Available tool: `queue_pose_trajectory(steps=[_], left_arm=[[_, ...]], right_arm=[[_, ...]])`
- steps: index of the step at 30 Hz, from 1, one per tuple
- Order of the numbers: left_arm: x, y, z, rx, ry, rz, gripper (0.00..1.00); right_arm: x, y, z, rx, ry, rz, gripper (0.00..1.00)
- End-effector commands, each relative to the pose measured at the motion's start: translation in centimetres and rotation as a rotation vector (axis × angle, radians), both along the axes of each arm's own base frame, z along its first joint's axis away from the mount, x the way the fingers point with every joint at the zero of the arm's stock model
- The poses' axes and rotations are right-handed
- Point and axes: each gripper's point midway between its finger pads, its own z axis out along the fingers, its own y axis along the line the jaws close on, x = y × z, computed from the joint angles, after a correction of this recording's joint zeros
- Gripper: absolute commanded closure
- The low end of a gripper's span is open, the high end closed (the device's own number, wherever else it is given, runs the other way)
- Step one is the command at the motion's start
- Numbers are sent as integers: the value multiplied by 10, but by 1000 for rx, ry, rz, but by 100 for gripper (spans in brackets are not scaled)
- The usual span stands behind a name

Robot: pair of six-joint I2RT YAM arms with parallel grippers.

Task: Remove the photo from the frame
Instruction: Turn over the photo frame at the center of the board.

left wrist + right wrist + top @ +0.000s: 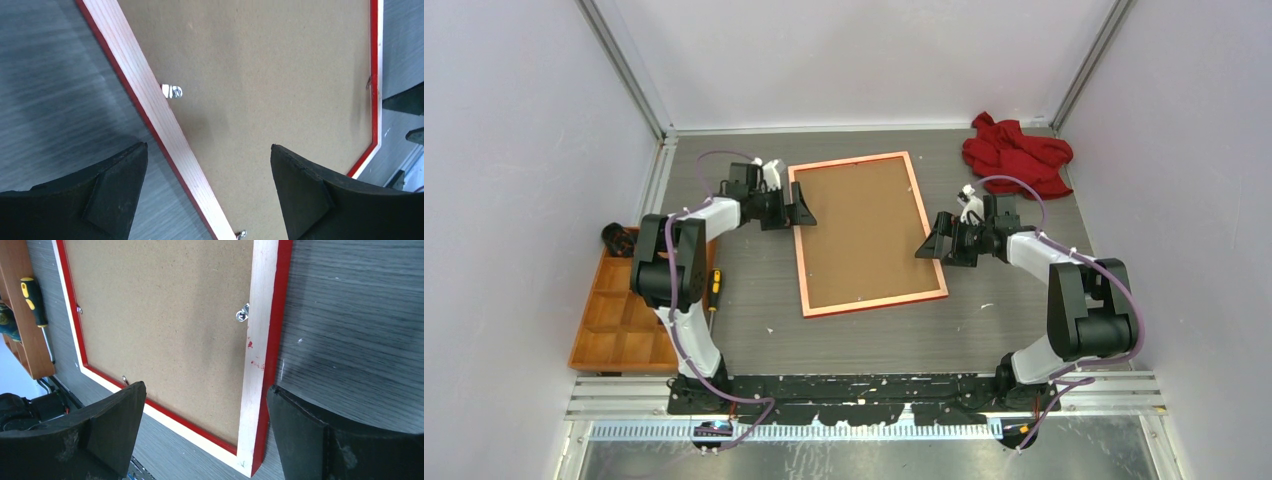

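Frame (876, 303) back-up on your counter (984, 325).
Your left pincer (802, 212) and right pincer (932, 243) gape wide, empty, straddling its long edges.

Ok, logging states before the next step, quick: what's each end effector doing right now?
Left end effector: open, empty, over the frame.
Right end effector: open, empty, over the frame.

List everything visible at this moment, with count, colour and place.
frame: one, red, back side up, centre
backing board: one, brown, inside frame
metal tabs: several, silver, along frame's rim
cloth: one, red, far right corner
tray: one, orange-brown, well left of frame
screwdriver: one, yellow-black handle, beside tray
dark item: one, black, tray's far end
left gripper: one, black, open at frame's left edge
right gripper: one, black, open at frame's right edge
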Motion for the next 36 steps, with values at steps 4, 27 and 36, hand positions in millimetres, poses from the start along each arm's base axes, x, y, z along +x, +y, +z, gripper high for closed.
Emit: queue_pose_trajectory(steps=[4, 27, 36], left_arm=[[32, 4, 16, 25, -54, 30, 6], [38, 10, 83, 2, -189, 2, 0], [-15, 74, 112, 312, -258, -32, 0]], right_arm=[[15, 2, 18, 8, -80, 10, 6], [6, 16, 63, 96, -188, 121, 5], [-3, 18, 95, 124, -288, 176, 6]])
